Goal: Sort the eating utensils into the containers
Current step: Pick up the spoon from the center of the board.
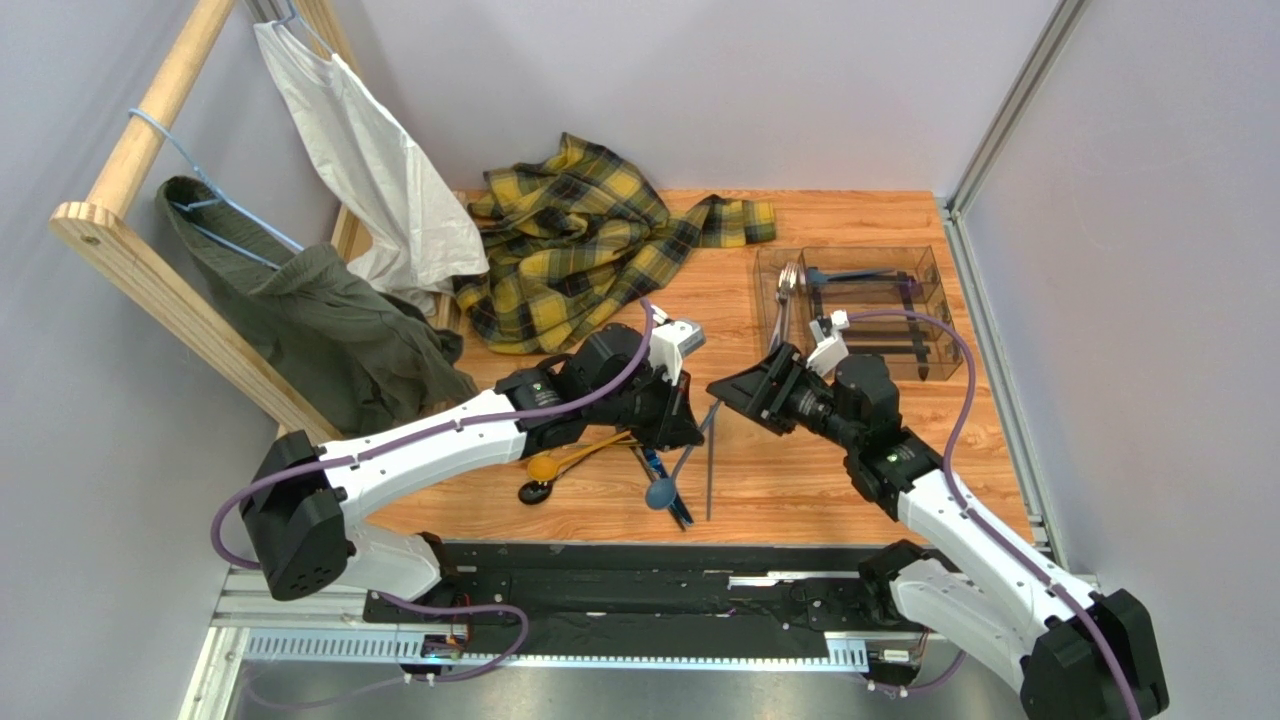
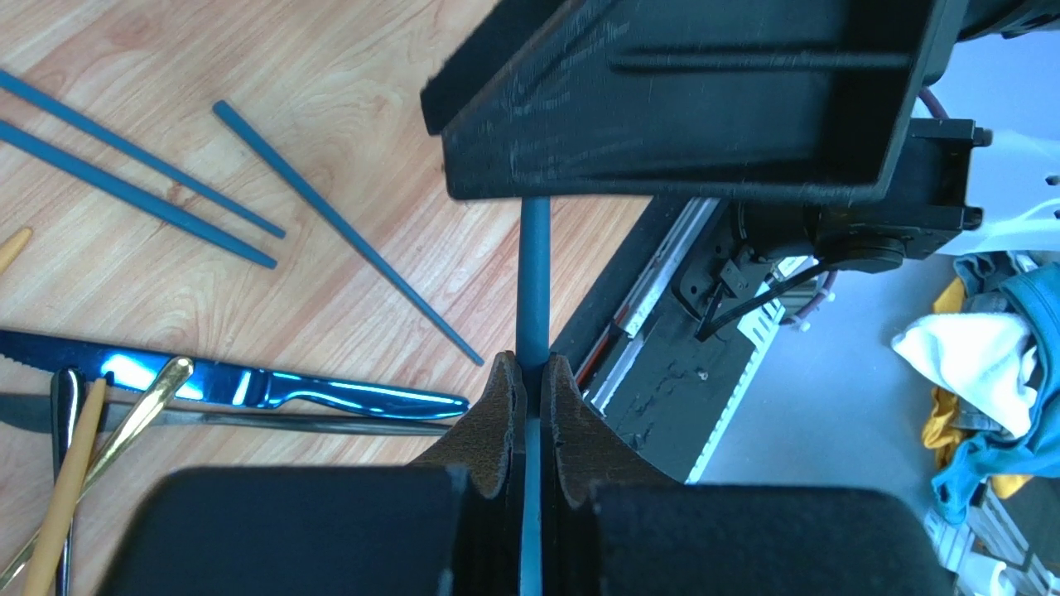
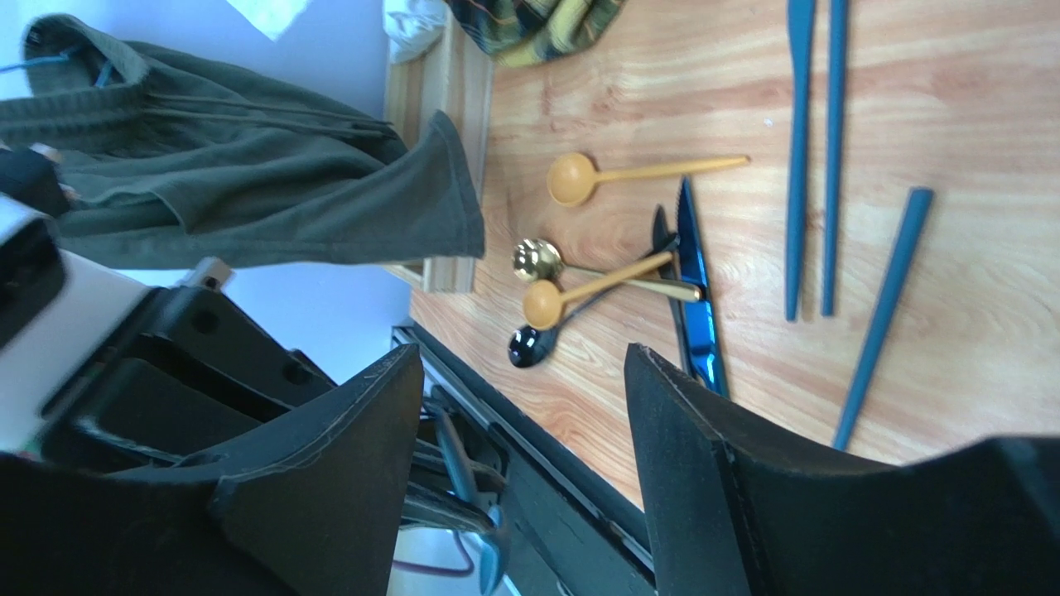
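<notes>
Teal spoon (image 2: 534,286), clenched between left fingers (image 2: 492,416), long axis straight out from them, tip toward right fingers (image 3: 709,447) (spread, empty).

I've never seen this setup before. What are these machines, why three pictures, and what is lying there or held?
Two robot arms sit at a wooden table. One picture looks down from above; the other two come from a camera on each wrist. The left gripper is shut on the thin handle of a blue-grey spoon; the right gripper is open, facing it. Loose sticks, a blue knife and gold spoons lie on the wood. A clear tray stands farther back, right of a plaid shirt.
</notes>
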Robot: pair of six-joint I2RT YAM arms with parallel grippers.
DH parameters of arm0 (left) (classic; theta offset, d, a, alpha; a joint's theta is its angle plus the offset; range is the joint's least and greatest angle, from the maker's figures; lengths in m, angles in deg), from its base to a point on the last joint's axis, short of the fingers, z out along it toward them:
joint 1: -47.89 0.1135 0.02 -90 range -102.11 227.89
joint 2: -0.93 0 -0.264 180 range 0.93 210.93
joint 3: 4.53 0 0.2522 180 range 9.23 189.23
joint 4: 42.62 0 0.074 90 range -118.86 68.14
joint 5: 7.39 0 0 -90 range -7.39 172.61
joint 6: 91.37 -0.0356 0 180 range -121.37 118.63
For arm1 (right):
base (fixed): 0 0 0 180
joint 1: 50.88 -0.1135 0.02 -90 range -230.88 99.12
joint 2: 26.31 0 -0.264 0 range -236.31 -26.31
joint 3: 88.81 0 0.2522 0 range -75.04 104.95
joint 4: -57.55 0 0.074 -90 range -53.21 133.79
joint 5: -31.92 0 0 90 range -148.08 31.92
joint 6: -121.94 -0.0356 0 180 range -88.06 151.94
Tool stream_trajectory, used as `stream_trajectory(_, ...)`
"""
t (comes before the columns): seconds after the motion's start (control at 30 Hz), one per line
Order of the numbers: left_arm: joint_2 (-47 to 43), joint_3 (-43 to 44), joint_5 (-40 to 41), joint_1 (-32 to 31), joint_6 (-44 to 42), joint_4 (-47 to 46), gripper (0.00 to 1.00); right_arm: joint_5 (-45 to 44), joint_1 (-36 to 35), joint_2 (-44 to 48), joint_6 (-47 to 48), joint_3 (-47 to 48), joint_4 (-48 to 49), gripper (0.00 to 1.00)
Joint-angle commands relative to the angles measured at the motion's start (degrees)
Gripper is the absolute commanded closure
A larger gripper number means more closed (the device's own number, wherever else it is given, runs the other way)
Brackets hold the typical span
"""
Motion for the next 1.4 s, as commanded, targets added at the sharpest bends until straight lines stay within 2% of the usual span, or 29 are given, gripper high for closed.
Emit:
stream_trajectory(0.0,-2.5,-1.1,0.4,-0.3,0.1,-2.9,1.00,-2.2,-0.5,-1.3,-0.9,3.2,6.4,0.38)
stream_trajectory(0.07,-2.6,-1.2,0.4,-0.4,0.1,-2.9,1.00,-1.6,-0.8,-1.6,-1.0,3.1,6.9,0.46)
stream_trajectory(0.17,-2.8,-1.3,1.1,-0.5,0.0,-2.4,1.00,-1.2,-1.6,-2.2,-1.2,3.1,7.4,0.52)
stream_trajectory(0.43,-2.3,-0.1,1.7,-0.5,0.6,-2.2,1.00,-5.2,-7.9,-0.3,-2.6,1.3,7.2,0.51)
stream_trajectory(0.53,-2.1,0.1,1.4,-0.8,0.8,-2.4,1.00,-6.7,-8.4,0.0,-2.5,0.5,6.4,0.61)
stream_trajectory(0.6,-2.3,0.2,1.3,-0.9,0.7,-2.3,1.00,-7.2,-8.4,0.3,-2.5,0.5,5.2,0.74)
stream_trajectory(0.73,-3.0,0.1,2.0,-0.9,0.6,-1.6,1.00,-8.7,-8.4,0.8,-1.7,0.9,2.9,0.86)
stream_trajectory(0.77,-3.2,0.0,2.3,-0.9,0.5,-1.4,1.00,-9.4,-8.4,1.1,-1.5,0.9,2.6,0.92)
stream_trajectory(0.87,-3.9,-0.2,3.5,-0.9,0.1,-0.4,0.99,-10.4,-8.5,2.4,-1.1,0.7,1.5,1.00)
stream_trajectory(0.93,-4.6,-0.2,4.8,-0.9,-0.2,0.7,0.98,-11.2,-8.5,3.4,-0.7,0.5,0.4,1.00)
stream_trajectory(1.03,-6.0,-0.9,5.6,-0.9,-0.4,1.1,0.92,-11.9,-8.5,4.3,-0.7,-0.1,0.0,1.00)
stream_trajectory(1.13,-8.1,-2.2,7.6,-0.9,0.0,1.5,0.79,-11.9,-8.5,4.9,-0.9,-0.5,0.1,1.00)
stream_trajectory(1.27,-12.1,-4.3,11.8,-0.9,0.1,2.9,0.55,-12.8,-8.5,5.7,-0.6,-0.3,-1.0,1.00)
stream_trajectory(1.37,-16.3,-5.4,15.8,-0.9,0.0,5.4,0.44,-13.8,-8.5,6.8,0.5,0.3,-2.6,1.00)
